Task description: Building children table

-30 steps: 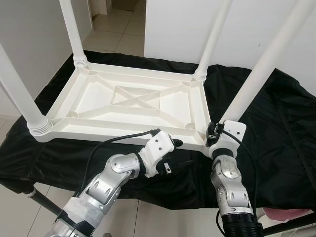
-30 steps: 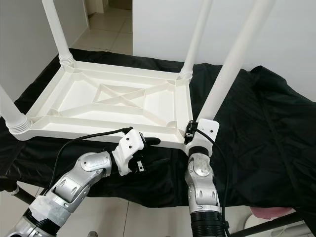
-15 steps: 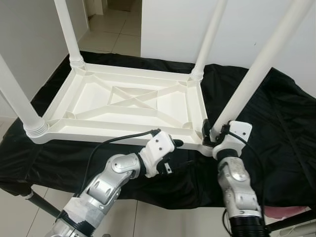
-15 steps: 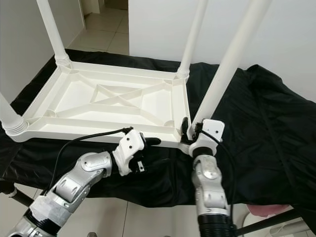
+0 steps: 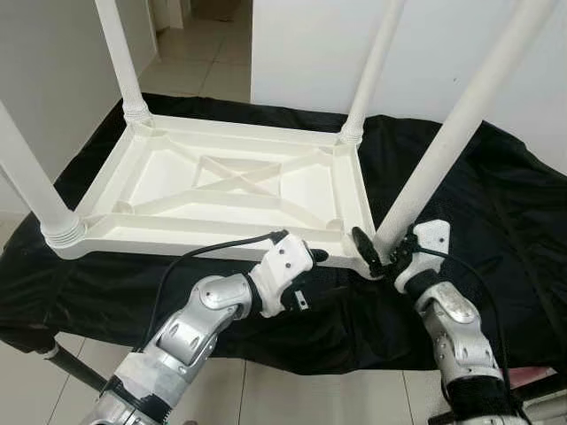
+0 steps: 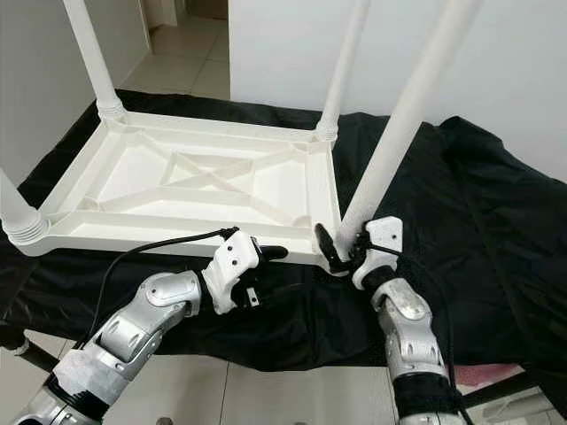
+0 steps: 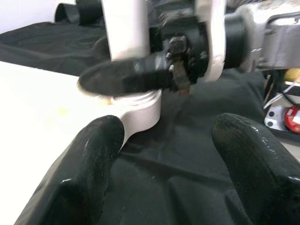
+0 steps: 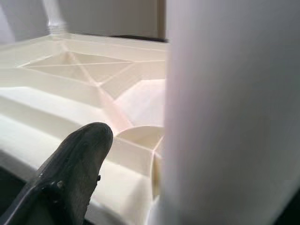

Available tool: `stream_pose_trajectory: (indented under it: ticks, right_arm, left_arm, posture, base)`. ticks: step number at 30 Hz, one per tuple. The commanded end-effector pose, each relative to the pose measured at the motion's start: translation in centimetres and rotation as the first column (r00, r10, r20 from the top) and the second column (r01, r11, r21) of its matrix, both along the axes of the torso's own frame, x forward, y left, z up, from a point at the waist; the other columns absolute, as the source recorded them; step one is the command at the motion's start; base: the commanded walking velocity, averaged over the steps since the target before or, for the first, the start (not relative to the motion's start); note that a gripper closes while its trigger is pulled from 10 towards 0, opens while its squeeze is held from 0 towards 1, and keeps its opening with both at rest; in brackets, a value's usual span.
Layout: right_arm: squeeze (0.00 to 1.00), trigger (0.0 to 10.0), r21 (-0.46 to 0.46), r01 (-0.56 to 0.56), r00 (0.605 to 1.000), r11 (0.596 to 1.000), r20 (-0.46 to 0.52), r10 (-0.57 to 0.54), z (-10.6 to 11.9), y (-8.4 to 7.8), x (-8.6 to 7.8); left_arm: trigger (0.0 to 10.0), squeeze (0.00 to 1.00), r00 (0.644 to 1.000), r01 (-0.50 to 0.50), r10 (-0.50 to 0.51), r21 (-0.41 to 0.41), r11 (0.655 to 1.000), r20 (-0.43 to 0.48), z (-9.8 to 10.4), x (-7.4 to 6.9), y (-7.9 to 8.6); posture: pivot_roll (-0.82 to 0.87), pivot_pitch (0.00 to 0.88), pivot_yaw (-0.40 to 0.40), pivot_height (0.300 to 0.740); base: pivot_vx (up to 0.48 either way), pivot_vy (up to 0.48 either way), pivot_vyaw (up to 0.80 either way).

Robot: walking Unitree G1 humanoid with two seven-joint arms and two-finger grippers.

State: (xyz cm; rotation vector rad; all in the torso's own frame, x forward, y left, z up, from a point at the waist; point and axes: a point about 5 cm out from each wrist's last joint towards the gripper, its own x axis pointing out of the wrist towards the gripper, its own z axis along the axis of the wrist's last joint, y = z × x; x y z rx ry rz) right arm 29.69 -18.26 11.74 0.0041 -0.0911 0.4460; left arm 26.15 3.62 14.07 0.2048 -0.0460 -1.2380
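Observation:
A white plastic children's table (image 5: 213, 241) lies upside down on a black cloth (image 5: 496, 204), its legs pointing up. The near-right leg (image 5: 452, 142) stands in the corner socket (image 7: 136, 112). My right gripper (image 5: 379, 257) is at the base of that leg, open. One of its fingers (image 8: 75, 173) stands a little apart from the leg (image 8: 234, 117), and the other is hidden behind it. My left gripper (image 5: 310, 276) hovers just in front of the table's near rim, left of that corner. It is open, with fingers (image 7: 89, 168) wide apart and nothing between them.
The black cloth covers the whole work surface and hangs over its front edge. Three other legs (image 5: 120, 62) stand at the table's far and left corners. Tiled floor and a doorway (image 5: 204, 27) lie behind, with white walls on both sides. A red-buttoned device (image 7: 293, 117) sits at the far right.
My right forearm has swung out to the right and the wrist has tilted. Its fingers have parted from the leg's base. The left arm has stayed put.

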Motion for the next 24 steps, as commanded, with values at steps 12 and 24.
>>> stream_pose_trajectory:
  ticks: [12, 24]
  right_arm:
    - [0.0, 0.0, -0.068, -0.088, 0.996, 0.994, -0.026, 0.087, -0.6, -1.2, 1.3]
    - [0.0, 10.0, -0.048, -0.067, 0.997, 0.997, -0.028, 0.066, -0.9, -1.5, 1.3]
  left_arm:
    - [10.0, 0.0, 0.998, 0.059, -0.059, 0.014, 0.998, -0.002, 0.0, 0.0, -0.1]
    - [10.0, 0.0, 0.998, 0.057, -0.057, 0.013, 0.998, -0.001, 0.1, 0.0, -0.1]
  posture:
    - [0.0, 0.0, -0.058, 0.74]
    - [0.0, 0.0, -0.058, 0.74]
  base:
    - [0.0, 0.0, 0.0]
    - [0.0, 0.0, 0.0]
